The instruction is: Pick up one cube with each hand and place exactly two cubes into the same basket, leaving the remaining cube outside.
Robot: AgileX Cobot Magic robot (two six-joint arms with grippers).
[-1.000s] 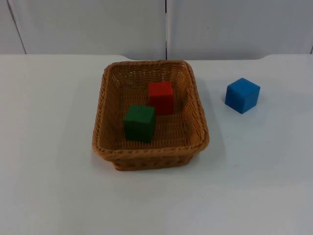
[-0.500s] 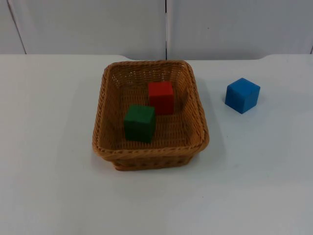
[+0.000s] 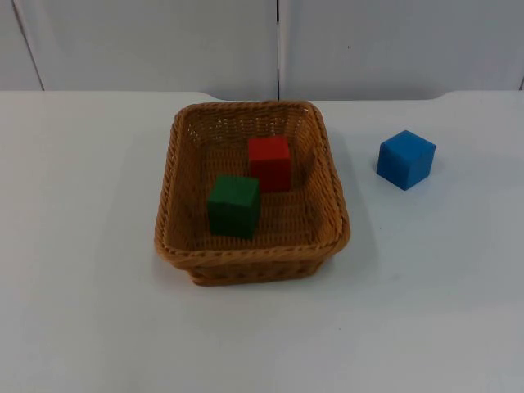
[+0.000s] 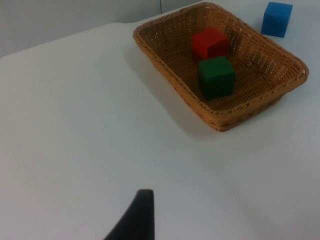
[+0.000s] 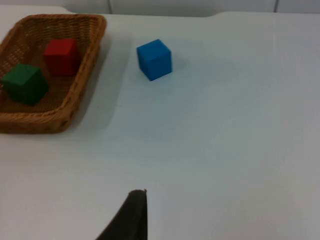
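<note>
Toward the far side of the white desk (image 3: 82, 246), a rectangular woven wicker basket (image 3: 180, 155) sits at its middle, its long axis running from the near edge toward the grey partition wall (image 3: 147, 41). Inside it, a green cube (image 3: 233, 205) stands nearer the front rim, turned slightly askew to the basket walls, and a red cube (image 3: 270, 162) stands just behind it toward the far rim, close beside it though I cannot tell whether they touch. To the basket's right, well apart from it on bare desk, a blue cube (image 3: 405, 159) rests with one corner pointing forward.

From each wrist camera one black fingertip of the left end effector (image 4: 135, 220) and of the right end effector (image 5: 129, 217) hangs above bare desk, well apart from basket and cubes, touching nothing; whether either is parted or closed cannot be told.
</note>
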